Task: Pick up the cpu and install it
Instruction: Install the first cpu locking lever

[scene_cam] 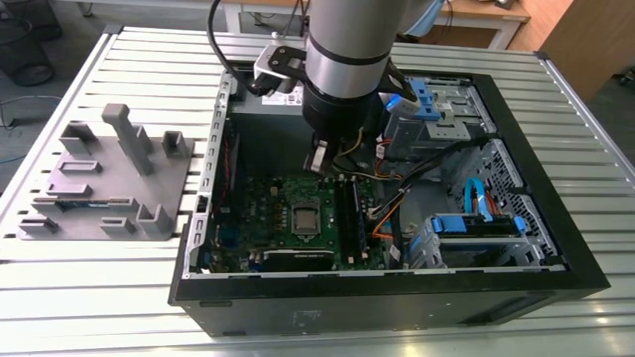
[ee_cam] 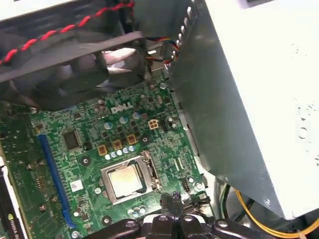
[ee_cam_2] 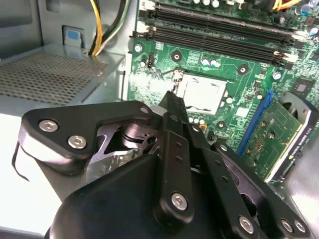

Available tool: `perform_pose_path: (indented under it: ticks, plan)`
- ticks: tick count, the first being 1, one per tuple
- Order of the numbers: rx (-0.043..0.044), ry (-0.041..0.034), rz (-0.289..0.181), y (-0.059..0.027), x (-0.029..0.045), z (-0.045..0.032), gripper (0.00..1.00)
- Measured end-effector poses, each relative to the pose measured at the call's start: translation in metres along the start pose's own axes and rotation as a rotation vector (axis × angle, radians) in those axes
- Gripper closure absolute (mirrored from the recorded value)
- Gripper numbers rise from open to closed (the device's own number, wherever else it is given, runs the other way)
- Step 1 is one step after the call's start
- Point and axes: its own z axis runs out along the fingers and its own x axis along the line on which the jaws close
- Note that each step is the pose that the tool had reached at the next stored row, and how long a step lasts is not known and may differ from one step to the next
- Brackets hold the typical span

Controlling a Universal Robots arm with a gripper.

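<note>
in the exterior view, the single grey and silver robot arm [scene_cam: 343,67] reached down into the open black computer case [scene_cam: 516,245] lying on a slatted metal table [scene_cam: 119,297]. its gripper [scene_cam: 320,160] hung low over the upper part of the green motherboard [scene_cam: 268,216]. the small flat square cpu with its silver-grey metal top [scene_cam: 305,216] sat inside the silver socket frame in the middle of the board, apart from the gripper and below it in the picture, toward the near wall of the case. a grey plastic fixture tray [scene_cam: 100,186] lay on the table at the exterior view's left, well apart from the case.

in the second wrist view, the black gripper [ee_cam_2: 174,102] ran out from the camera toward the board with its two fingers pressed together into a single narrow tip, nothing visible between them. the tip pointed just beside the cpu [ee_cam_2: 202,94], which lay close to it, flat in its socket, with no contact i could make out. long dark memory slots [ee_cam_2: 219,27] ran across the board further off, past the chip.

in the first wrist view, the cpu [ee_cam: 124,179] appeared squared up within the socket frame, its edges parallel to the frame's sides, so it judged as already seated. the gripper's tip [ee_cam: 175,199] stood beside the socket's corner, near but apart. a blue slot [ee_cam: 52,174] ran to the left of the chip.
</note>
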Motion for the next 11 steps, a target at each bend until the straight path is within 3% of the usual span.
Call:
perform_pose_path:
  ticks: [6,11]
  plan:
    - [0.0012,-0.0009,0.015,-0.0019,-0.0073,0.0012,0.89]
    - [0.0045,-0.0029,0.054,-0.0034,-0.0098,0.0023,0.89]
